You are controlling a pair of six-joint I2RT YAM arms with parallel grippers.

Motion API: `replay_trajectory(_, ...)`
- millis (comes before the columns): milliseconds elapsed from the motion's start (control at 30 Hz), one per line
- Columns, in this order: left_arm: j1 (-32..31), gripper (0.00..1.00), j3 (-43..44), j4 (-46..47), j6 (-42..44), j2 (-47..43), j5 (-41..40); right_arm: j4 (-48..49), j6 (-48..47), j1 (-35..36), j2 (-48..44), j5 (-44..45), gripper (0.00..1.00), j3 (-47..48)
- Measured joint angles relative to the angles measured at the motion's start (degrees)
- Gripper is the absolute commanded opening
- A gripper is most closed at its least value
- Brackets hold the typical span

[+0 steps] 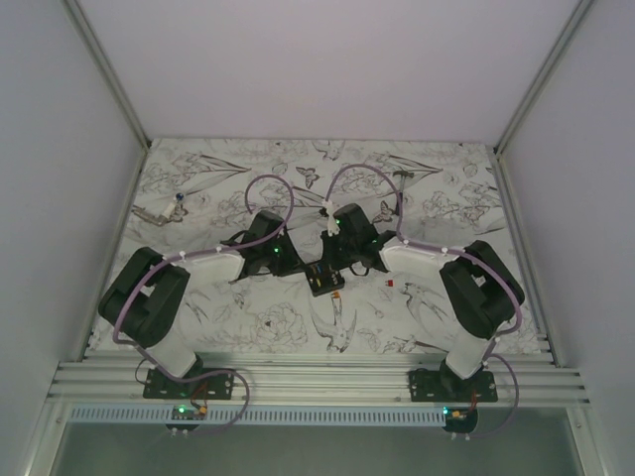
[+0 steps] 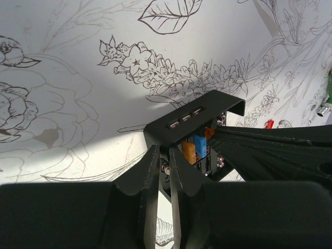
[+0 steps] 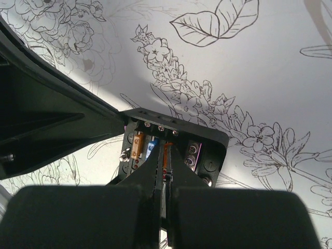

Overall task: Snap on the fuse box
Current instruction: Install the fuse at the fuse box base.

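- The left end effector (image 2: 164,167), nearly closed, is pinching the fuse box (image 2: 194,111) by its edge.
- The right end effector (image 3: 163,155), fully closed, is seemingly seating an orange fuse (image 3: 167,149); straight pushing is needed next.

The table (image 1: 248,327) has a black-and-white print of flowers and butterflies. A tiny red bit (image 1: 390,283) lies right of its middle. A small thing (image 1: 171,207), too blurred to name, sits near the left edge.

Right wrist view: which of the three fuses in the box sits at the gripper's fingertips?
The red-orange fuse, rightmost in the fuse box; the blue fuse and amber fuse stand left of the right gripper.
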Motion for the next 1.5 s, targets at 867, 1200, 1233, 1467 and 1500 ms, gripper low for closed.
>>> replay_trajectory(867, 0.1, 0.4, -3.5, -4.6, 1.1, -9.9, -2.4, -18.8, -8.5, 3.2, 5.6, -3.1, 0.28, 17.0)
replay_trajectory(1200, 0.9, 0.42, -3.8, -5.7, 2.3, -9.7, -2.2, -23.8, -9.2, 3.2, 6.2, -1.1, 0.17, 20.1)
replay_trajectory(1233, 1.0, 0.42, -3.8, -5.7, 2.3, -9.4, -2.0, -24.1, -9.2, 3.2, 6.4, -1.1, 0.16, 20.4)
replay_trajectory(1467, 1.1, 0.37, -3.5, -6.1, 2.7, -7.1, -0.8, -25.0, -9.2, 3.2, 8.6, -1.2, 0.11, 21.1)
replay_trajectory(1500, 1.1, 0.37, -3.4, -6.1, 2.7, -7.0, -0.7, -25.1, -9.2, 3.2, 8.9, -1.2, 0.1, 21.1)
